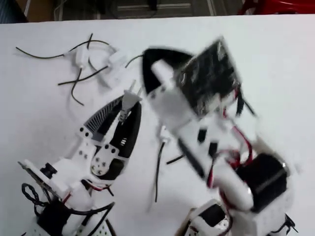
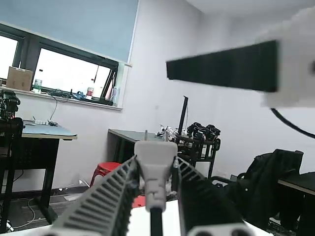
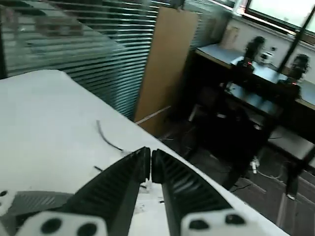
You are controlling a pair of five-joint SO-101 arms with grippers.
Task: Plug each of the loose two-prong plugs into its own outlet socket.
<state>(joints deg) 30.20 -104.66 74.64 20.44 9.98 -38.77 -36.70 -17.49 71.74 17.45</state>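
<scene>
My left gripper (image 1: 130,104) is shut on a white two-prong plug (image 1: 131,97), held just above the table's middle with its prongs pointing away from the arm. In the left wrist view the plug (image 2: 155,164) sits between the ribbed fingers (image 2: 110,196), with its black cord running back toward the wrist. My right gripper (image 1: 147,69) hangs blurred over the table just right of that plug; its tips (image 3: 150,164) touch with nothing between them. White outlet pieces (image 1: 81,58) (image 1: 116,63) with black cords lie at the far left. Another white plug (image 1: 163,132) lies between the arms.
A thin black cord (image 1: 157,167) trails from the plug between the arms toward the front edge. Black cords (image 1: 74,81) spread around the outlet pieces. The table's far edge (image 1: 197,17) runs behind, and the right arm's body (image 1: 236,167) fills the right front.
</scene>
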